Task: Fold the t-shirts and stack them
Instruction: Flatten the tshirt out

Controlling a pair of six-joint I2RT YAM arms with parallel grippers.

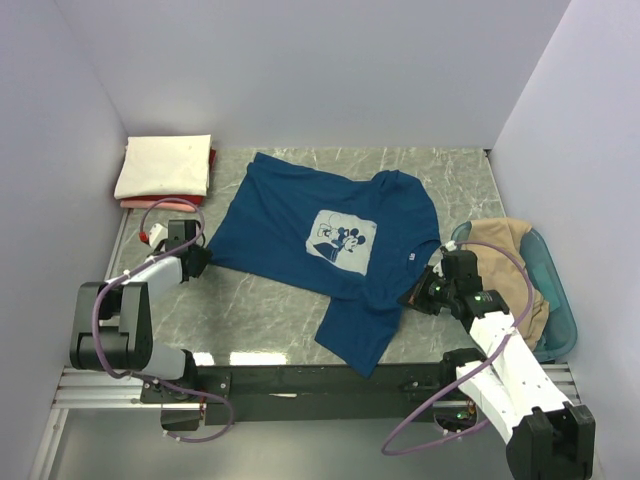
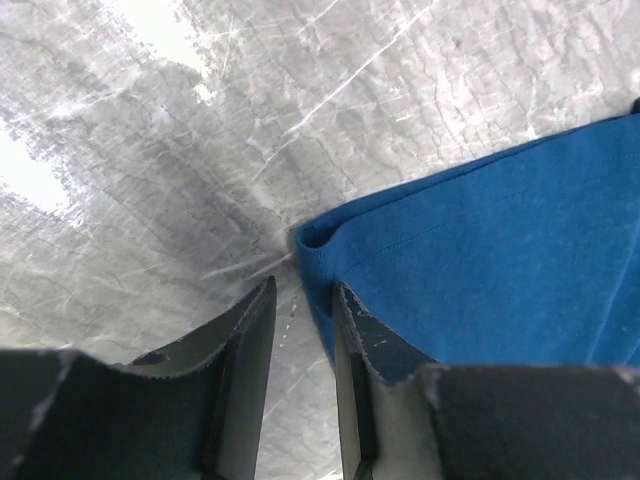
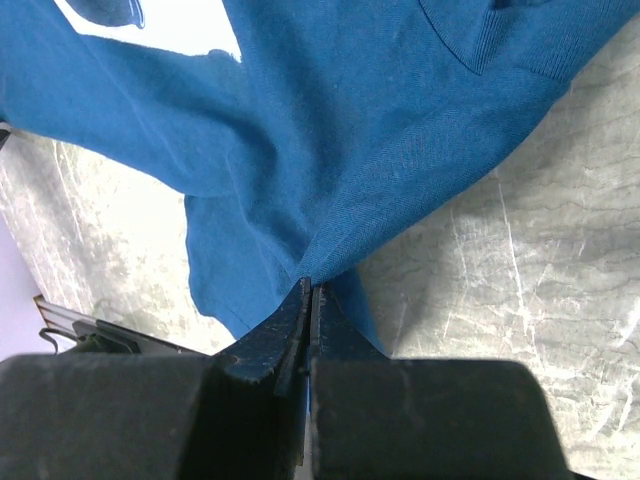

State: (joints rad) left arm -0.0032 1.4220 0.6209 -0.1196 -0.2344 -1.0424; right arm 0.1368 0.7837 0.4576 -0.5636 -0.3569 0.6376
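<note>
The dark blue t-shirt (image 1: 300, 225) with a pale square cartoon print (image 1: 342, 240) lies spread on the marble table. My left gripper (image 1: 197, 262) is open at the shirt's left corner. In the left wrist view (image 2: 303, 300) that corner's (image 2: 330, 235) edge runs along my right-hand finger (image 2: 375, 345), and table shows in the gap. My right gripper (image 1: 420, 295) is shut on a pinch of the blue cloth (image 3: 330, 180) at the shirt's right edge, with the fabric bunched at the fingertips (image 3: 310, 288). A folded cream tee (image 1: 165, 165) lies on a red/pink one (image 1: 150, 203) at the back left.
A teal plastic tub (image 1: 560, 300) at the right edge holds a crumpled tan tee (image 1: 505, 250), right behind my right arm. White walls close in the table on the left, back and right. A metal rail (image 1: 300, 360) runs along the near edge.
</note>
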